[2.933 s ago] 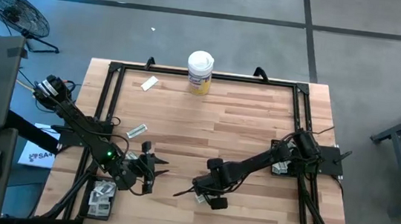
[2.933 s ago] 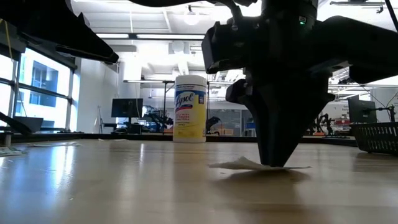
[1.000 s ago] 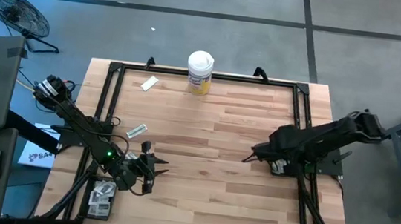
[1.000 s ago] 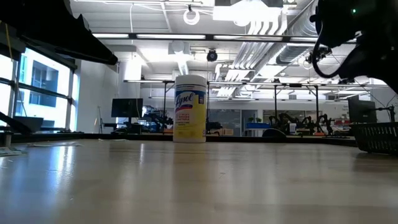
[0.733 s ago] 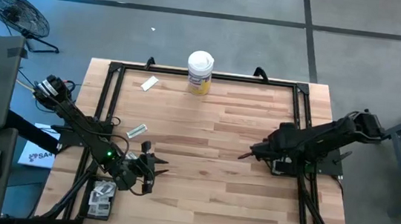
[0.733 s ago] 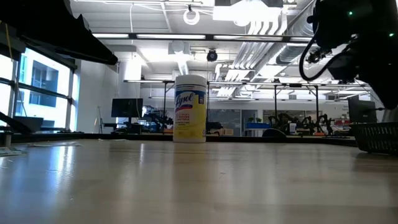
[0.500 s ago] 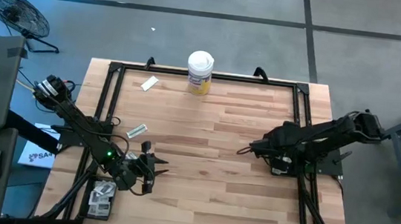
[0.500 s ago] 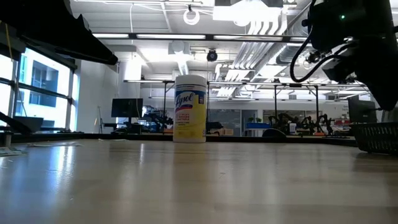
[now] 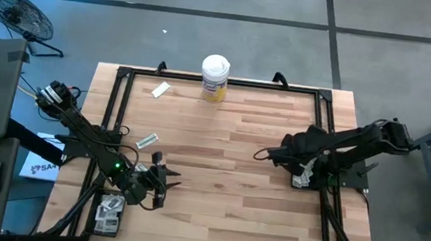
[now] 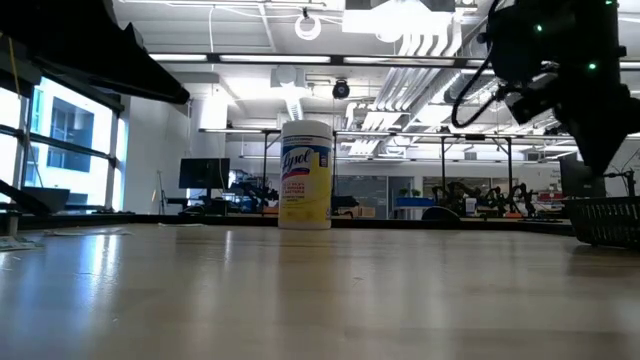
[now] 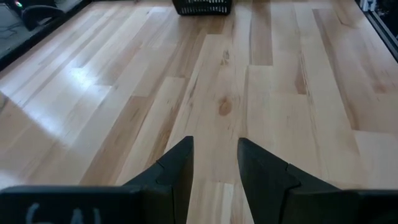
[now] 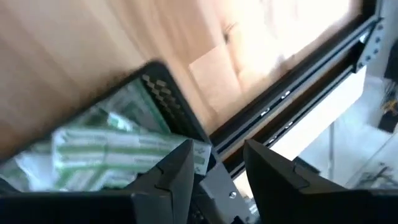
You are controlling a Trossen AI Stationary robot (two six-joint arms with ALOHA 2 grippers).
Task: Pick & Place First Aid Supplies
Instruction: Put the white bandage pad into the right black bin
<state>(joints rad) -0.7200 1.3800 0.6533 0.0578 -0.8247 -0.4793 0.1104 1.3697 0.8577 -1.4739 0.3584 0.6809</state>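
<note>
Right wrist view shows the right gripper [image 12: 214, 163], jaws parted and empty, over the basket [image 12: 163, 87] of packets [image 12: 118, 146], a drop apparently done; next it needs another packet [image 9: 147, 140], near the idle left gripper [image 9: 166, 182], jaws part-open, empty.

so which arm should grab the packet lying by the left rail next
Left. The left gripper hangs open and empty over the table's near left part, close to that packet. The right gripper is open too but sits across the table, near its own basket at the right edge.
</note>
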